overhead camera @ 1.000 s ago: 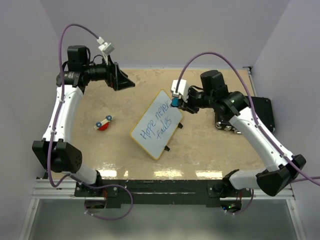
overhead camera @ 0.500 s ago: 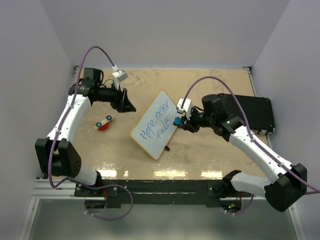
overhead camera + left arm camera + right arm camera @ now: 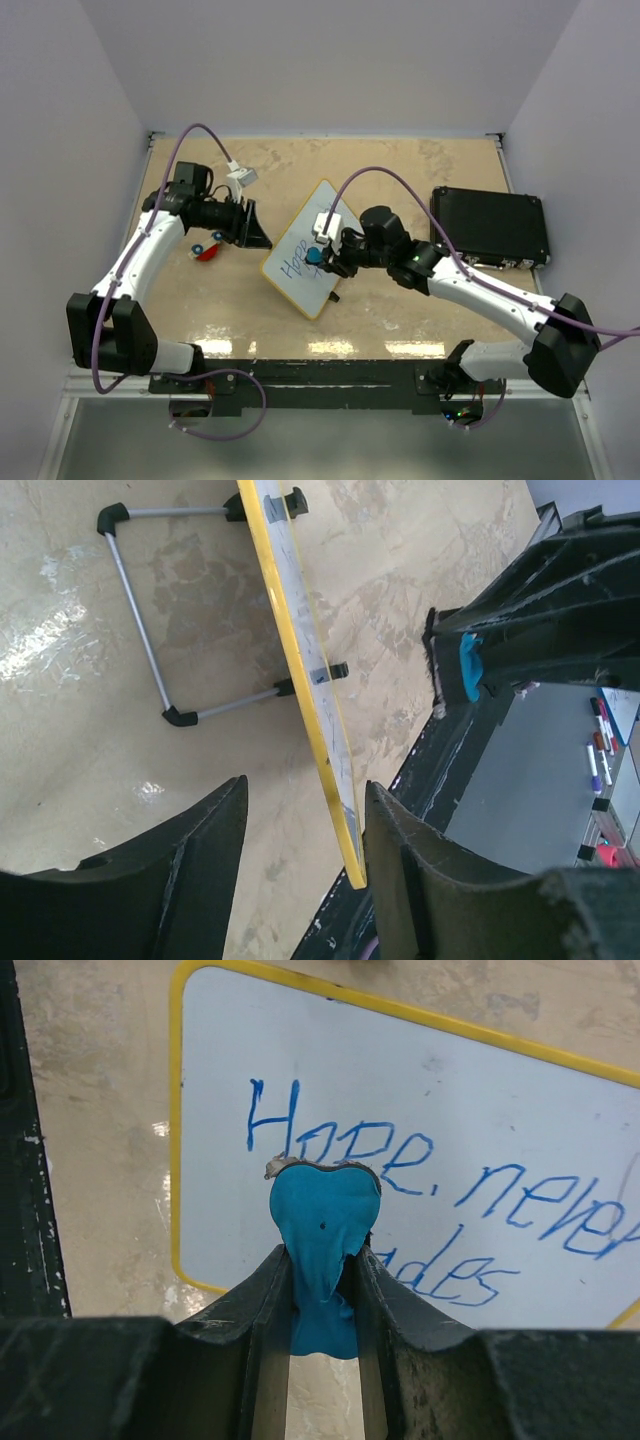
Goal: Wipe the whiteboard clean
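The whiteboard stands tilted on its wire stand mid-table, with blue writing "Hope never fades" on it. My right gripper is shut on a blue eraser. The eraser's felt edge is against the board just below the word "Hope". My left gripper is open at the board's left edge. In the left wrist view the yellow frame runs edge-on between my open fingers, its corner close to the right finger.
A black rectangular case lies at the right side of the table. A small red, white and blue object lies left of the board, under my left arm. The board's wire stand rests on the table behind it.
My right gripper has carried the eraser from the board's upper right corner down to its lower left part. My left gripper has moved down to the board's left edge.
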You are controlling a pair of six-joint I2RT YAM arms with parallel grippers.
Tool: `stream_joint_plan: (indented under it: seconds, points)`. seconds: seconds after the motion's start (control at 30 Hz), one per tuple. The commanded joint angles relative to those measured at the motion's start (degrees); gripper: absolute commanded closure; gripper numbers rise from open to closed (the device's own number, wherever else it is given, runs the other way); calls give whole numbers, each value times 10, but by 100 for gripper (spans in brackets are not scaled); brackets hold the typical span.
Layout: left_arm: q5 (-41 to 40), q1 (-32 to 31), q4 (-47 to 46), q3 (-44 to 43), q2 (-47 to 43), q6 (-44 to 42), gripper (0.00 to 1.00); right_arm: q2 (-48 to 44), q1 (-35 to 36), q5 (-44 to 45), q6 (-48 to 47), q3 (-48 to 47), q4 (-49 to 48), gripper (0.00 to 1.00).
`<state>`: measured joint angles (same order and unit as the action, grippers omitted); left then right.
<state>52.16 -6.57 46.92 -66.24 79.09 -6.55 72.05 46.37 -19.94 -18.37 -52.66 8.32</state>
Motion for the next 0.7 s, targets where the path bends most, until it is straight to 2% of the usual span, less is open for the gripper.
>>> stream_joint_plan:
  seconds: [0.0, 0.2, 0.37, 0.53, 0.67]
  points:
    - [17, -19, -17, -2, 0, 16, 46, 10, 19, 22, 21, -28, -38, 100]
    - [11, -35, -18, -2, 12, 22, 48, 28, 42, 49, 28, -32, -63, 100]
    - [12, -36, -21, 5, 13, 26, 53, 47, 57, 68, 18, -29, -80, 100]
    - [11, -36, -21, 15, 10, 26, 68, 68, 70, 83, 18, -34, -109, 100]
    - [15, -36, -22, 22, 9, 28, 71, 77, 79, 83, 30, -31, -122, 100]
